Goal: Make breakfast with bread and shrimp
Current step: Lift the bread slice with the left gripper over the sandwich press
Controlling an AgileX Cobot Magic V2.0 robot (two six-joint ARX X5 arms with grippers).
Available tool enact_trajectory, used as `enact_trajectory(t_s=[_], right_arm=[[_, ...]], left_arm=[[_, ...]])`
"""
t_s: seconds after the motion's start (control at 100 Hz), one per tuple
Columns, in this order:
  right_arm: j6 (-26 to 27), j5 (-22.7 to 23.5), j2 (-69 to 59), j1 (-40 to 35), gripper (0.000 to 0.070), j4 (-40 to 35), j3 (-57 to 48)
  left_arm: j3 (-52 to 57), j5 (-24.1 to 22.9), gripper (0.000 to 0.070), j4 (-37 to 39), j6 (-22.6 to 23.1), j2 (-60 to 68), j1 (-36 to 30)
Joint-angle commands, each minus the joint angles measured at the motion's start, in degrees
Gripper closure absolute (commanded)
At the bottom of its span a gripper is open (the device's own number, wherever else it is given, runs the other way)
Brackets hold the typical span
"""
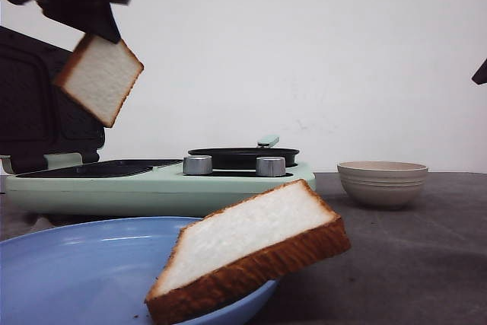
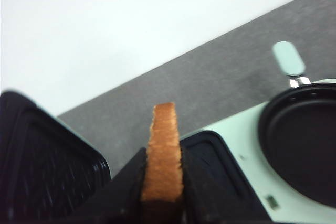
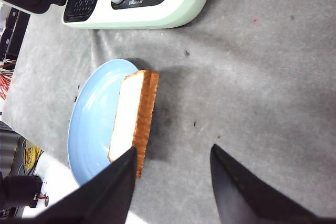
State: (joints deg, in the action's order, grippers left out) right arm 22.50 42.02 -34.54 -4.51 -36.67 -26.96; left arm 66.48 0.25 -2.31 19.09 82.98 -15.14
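Overhead, the left pincer (image 2: 163,182) clamps one bread slice (image 1: 100,78) above the green cooker (image 1: 152,180) — its lid half cut off; the right pincer (image 3: 173,182) hangs apart over the desk (image 3: 252,77), near the second slice (image 1: 247,245) on the blue plate (image 1: 76,272).

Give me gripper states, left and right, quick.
Left gripper: closed on a bread slice, held in the air.
Right gripper: open, holding nothing.

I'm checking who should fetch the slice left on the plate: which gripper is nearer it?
Right. The right gripper hangs open over the desk beside the plate's slice; the left gripper holds another slice high over the sandwich maker.
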Motion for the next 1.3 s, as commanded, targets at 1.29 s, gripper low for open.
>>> enact_trajectory(t_s=[1.29], right_arm=[[-0.87, -0.5, -0.17, -0.24, 0.0427, 0.39, -0.59]], left_arm=[[17.44, -4.44, 0.0697, 0.81, 19.47, 23.91, 1.01]])
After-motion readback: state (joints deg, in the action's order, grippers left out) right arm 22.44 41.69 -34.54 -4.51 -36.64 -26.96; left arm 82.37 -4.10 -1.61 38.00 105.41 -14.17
